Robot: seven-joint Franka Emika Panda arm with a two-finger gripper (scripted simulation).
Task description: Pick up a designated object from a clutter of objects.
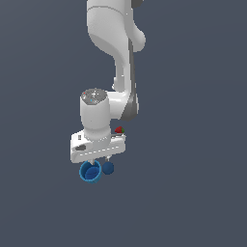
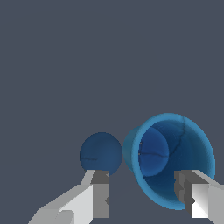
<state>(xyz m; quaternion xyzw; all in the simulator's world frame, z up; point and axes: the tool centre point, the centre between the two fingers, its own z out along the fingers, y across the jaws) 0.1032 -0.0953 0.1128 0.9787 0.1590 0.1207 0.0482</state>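
arm bent down over the blue cup (image 1: 90, 171), hand (image 2: 144, 194) spread wide beside the dark ball (image 2: 101, 153).

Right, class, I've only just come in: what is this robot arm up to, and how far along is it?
A white robot arm is reaching down over a few small things on a dark grey surface. Its gripper is open, with the blue cup standing upright, its opening under one finger, and the edge of the dark blue ball under the other. A tiny red strawberry peeks out beside the arm. Nothing is grasped yet; whether the fingers touch the cup cannot be told.
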